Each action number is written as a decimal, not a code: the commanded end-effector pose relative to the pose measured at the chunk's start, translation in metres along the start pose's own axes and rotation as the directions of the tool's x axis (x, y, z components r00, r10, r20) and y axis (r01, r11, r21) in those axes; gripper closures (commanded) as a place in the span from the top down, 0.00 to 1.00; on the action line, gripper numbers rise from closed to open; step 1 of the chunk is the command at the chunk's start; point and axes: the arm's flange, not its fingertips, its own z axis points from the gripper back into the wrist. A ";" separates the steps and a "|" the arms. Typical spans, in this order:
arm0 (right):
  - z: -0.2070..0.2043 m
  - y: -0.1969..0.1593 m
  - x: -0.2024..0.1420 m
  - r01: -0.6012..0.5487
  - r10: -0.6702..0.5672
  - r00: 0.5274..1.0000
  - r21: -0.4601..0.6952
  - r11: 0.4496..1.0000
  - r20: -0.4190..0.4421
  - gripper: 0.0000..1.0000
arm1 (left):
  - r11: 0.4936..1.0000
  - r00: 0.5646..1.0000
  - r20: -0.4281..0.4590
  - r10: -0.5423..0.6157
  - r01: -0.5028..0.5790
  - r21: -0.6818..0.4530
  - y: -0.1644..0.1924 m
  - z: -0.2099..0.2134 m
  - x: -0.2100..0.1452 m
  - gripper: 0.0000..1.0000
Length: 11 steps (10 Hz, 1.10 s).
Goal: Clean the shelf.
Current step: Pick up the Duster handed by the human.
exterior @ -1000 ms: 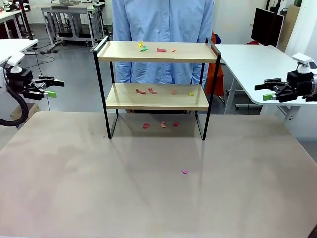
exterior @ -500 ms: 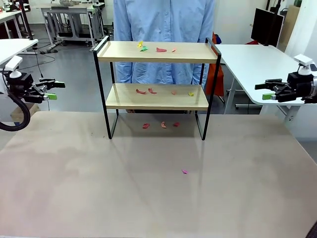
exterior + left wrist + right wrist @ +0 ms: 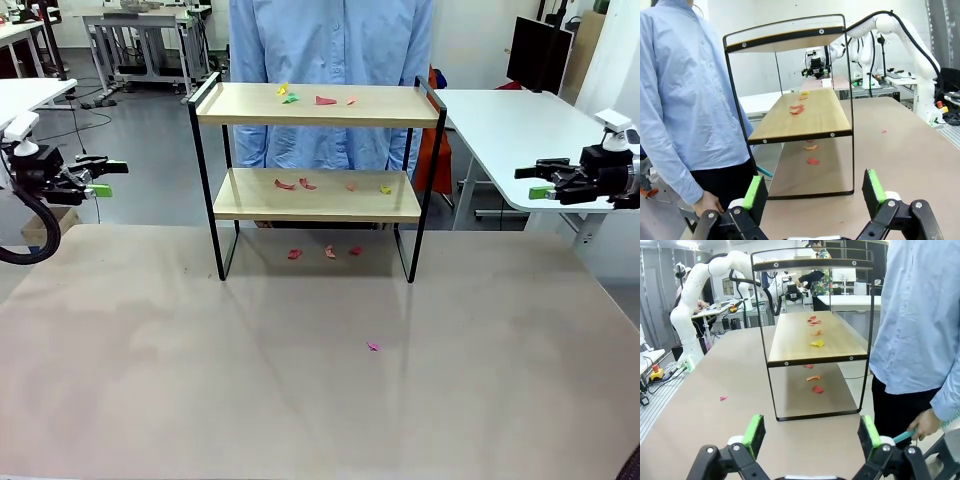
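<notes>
Beige worktop (image 3: 150, 380) carries the shelf (image 3: 320, 118) at its far middle, with a person (image 3: 330, 40) in a blue shirt behind it. Its top board holds yellow, green and red scraps (image 3: 325, 100), and the lower board holds red and yellow bits (image 3: 307, 184). Three pieces (image 3: 329, 252) lie underneath, and a pink scrap (image 3: 373, 347) lies nearer. The left jaws and right jaws hang spread and empty at either side.

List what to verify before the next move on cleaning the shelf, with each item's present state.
1. Left gripper open and empty: ok.
2. Right gripper open and empty: ok.
3. Shelf upright on the table, between both arms: ok.
4. Both boards free of litter: not ok; coloured scraps lie on the top and lower boards.
5. Person's hand away from the boards: ok, it hangs at the person's side.
</notes>
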 end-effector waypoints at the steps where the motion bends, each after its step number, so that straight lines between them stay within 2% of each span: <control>1: 0.000 0.000 0.001 -0.001 0.001 1.000 0.001 1.000 -0.001 1.00 | 1.000 1.000 -0.010 -0.003 0.003 -0.007 0.000 0.000 -0.001 1.00; 11: 0.000 0.000 0.001 -0.001 0.001 1.000 0.001 1.000 -0.001 1.00 | 1.000 1.000 -0.010 -0.003 0.003 -0.007 0.000 0.000 -0.001 1.00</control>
